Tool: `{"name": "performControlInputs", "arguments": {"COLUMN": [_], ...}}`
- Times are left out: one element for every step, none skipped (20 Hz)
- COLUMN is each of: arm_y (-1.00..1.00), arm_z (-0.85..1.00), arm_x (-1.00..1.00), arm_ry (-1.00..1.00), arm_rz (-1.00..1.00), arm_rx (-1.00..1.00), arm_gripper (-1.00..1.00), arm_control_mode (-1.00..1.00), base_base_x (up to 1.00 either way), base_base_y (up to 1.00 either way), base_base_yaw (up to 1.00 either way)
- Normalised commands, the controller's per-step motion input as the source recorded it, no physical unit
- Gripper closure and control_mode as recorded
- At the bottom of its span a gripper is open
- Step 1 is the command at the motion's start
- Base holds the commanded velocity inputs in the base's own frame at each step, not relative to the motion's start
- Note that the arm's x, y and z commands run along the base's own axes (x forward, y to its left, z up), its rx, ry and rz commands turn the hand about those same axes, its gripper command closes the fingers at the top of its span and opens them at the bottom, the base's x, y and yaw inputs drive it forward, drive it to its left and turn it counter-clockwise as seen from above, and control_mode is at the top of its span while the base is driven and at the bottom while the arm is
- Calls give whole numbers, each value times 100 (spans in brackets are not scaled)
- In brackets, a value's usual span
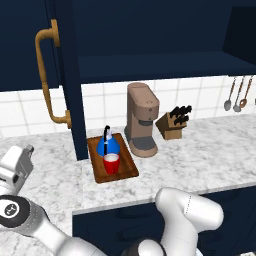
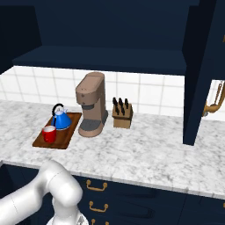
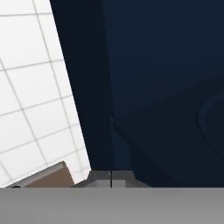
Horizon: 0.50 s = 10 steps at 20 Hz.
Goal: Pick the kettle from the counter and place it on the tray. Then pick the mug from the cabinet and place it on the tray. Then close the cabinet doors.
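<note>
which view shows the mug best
The left base view: the mug stands on the tray facing the camera, rim and white inside visible, in front of the kettle. The right base view shows it smaller and farther off, at the tray's near corner.

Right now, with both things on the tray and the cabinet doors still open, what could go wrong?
1. The left cabinet door stands open with its lower edge well above the counter. Swinging it shut should pass well above the kettle handle.
2. The gripper is shut, free in the air to the left of the door. A push that slips off could send the arm towards the coffee machine.
3. The right door is far to the side, so reaching it may strain the arm.
</note>
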Motion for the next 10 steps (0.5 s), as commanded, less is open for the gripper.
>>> {"name": "performControlInputs", "arguments": {"arm_y": [13,16,11,10,3,0,0,0,0,0], "arm_z": [19,18,18,21,23,24,27,27,28,30], "arm_x": [21,24,24,22,12,0,0,0,-6,-3], "arm_ry": [-7,-8,-7,-7,-9,-13,-15,-18,-28,-26], "arm_rz": [10,11,11,10,9,7,5,1,0,0], "arm_rx": [0,0,0,0,0,0,0,0,0,0], "arm_gripper": [100,100,100,100,100,100,100,100,100,100], "arm_control_mode": [-100,-100,-100,-100,-100,-100,-100,-100,-100,-100], "base_base_x": [0,0,0,0,0,0,0,0,0,0], "base_base_y": [0,0,0,0,0,0,0,0,0,0], "base_base_yaw": [0,0,0,0,0,0,0,0,0,0]}}
